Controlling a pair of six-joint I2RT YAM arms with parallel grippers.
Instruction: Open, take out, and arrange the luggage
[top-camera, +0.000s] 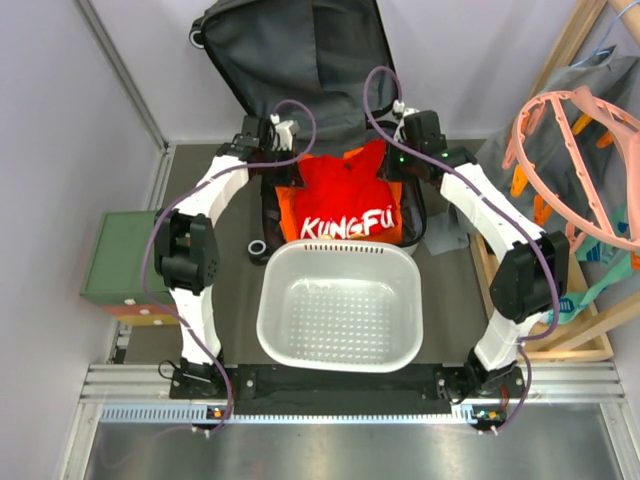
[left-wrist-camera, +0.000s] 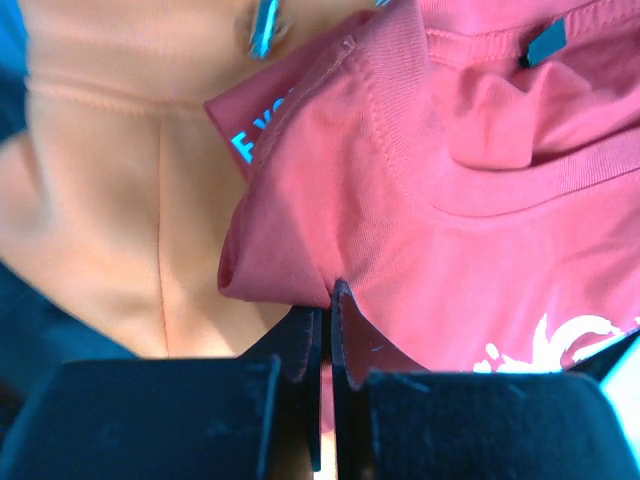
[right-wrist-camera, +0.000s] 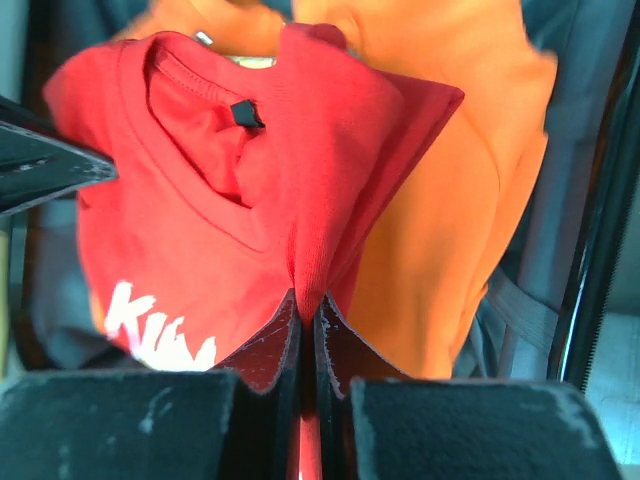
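Lying open at the 12 o'clock side of the table in the top view, the luggage (top-camera: 300, 50) has its long axis running from 12 to 6 o'clock. Its lid is thrown back and stands up at the far end, with the dark grey lining turned toward the arms. The lower half rests flat on the table just beyond the basket.

A red T-shirt (top-camera: 340, 200) with white "KUNGFU" lettering sits in the lower half. Its neckline is toward 12 o'clock and its hem toward 6 o'clock. An orange garment (right-wrist-camera: 450, 200) lies under it, showing at the shirt's 3 and 9 o'clock edges.

The left gripper (left-wrist-camera: 325, 300) is at the shirt's 10 o'clock corner, its jaws closed tight on a fold of the red cloth. The right gripper (right-wrist-camera: 305, 305) is at the 2 o'clock corner, also pinched shut on a raised ridge of the red T-shirt.

A white perforated basket (top-camera: 268, 320) sits at 6 o'clock of the luggage, its far rim just beside the shirt's hem and its holed floor showing. A green-topped box (top-camera: 125, 255) stands at 9 o'clock. Peach hangers (top-camera: 560, 98) hang at 3 o'clock.
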